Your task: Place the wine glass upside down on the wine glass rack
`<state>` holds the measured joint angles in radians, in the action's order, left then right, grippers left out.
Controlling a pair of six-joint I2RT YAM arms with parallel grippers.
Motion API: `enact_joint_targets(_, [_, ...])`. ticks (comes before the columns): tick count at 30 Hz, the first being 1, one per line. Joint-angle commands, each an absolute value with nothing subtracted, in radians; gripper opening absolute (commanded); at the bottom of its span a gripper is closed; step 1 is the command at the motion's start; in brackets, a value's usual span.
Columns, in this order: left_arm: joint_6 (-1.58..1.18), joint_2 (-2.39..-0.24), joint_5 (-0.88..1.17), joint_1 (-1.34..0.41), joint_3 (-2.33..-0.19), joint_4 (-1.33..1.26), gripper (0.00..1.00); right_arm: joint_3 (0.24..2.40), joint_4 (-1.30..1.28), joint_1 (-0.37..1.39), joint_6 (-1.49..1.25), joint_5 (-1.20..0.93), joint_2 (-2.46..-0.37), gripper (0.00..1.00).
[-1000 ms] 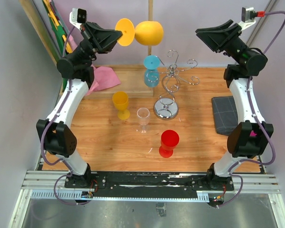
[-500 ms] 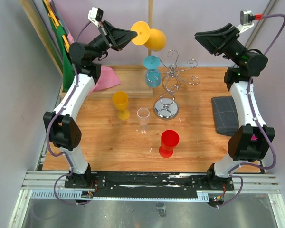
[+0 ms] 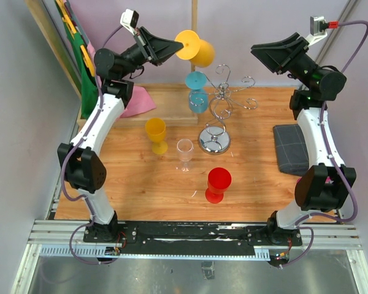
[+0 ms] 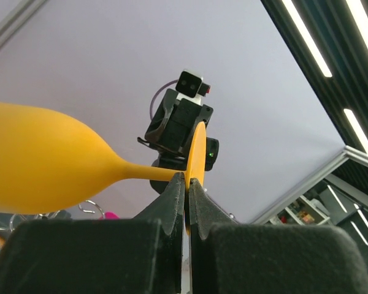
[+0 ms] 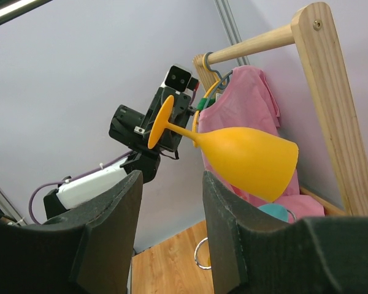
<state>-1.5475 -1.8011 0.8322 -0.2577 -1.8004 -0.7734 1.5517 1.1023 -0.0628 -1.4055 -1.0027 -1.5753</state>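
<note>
Held the orange wine glass (image 3: 201, 52) sideways in the air, above and left of the wine glass rack (image 3: 224, 104). Pinched its foot in the tightly closed left claw (image 3: 176, 45). Faced it with the right claw (image 3: 256, 48), half open, holding nothing.

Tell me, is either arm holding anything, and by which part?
The left gripper pinches the orange wine glass by its round foot. The right gripper holds nothing.

Pale lilac walls (image 3: 245, 18) enclose a wooden table (image 3: 141, 184).
</note>
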Motion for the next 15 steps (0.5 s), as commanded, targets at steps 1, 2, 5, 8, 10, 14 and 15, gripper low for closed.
enact_joint_targets(1, [-1.389, -1.688, 0.805, -0.254, -1.813, -0.632, 0.0, 1.543, 1.134, -0.078, -1.389, -1.013, -1.546, 0.45])
enact_joint_targets(2, [-1.374, -1.668, 0.792, -0.249, -1.801, -0.61, 0.0, 1.541, 1.136, -0.078, -1.389, -1.012, -1.545, 0.45])
enact_joint_targets(5, [-1.373, -1.598, 0.749, -0.221, -1.725, -0.595, 0.0, 1.536, 1.15, -0.078, -1.395, -1.009, -1.548, 0.45])
enact_joint_targets(8, [-1.317, -1.534, 0.72, -0.194, -1.687, -0.523, 0.0, 1.527, 1.178, -0.078, -1.413, -1.0, -1.554, 0.45])
enact_joint_targets(10, [-1.233, -1.49, 0.693, -0.187, -1.685, -0.372, 0.0, 1.526, 1.193, -0.078, -1.427, -0.998, -1.559, 0.45])
enact_joint_targets(14, [-1.217, -1.404, 0.665, -0.162, -1.599, -0.292, 0.0, 1.531, 1.2, -0.078, -1.434, -0.998, -1.561, 0.46])
enact_joint_targets(15, [-1.222, -1.382, 0.659, -0.156, -1.573, -0.278, 0.0, 1.531, 1.198, -0.078, -1.431, -0.998, -1.56, 0.46])
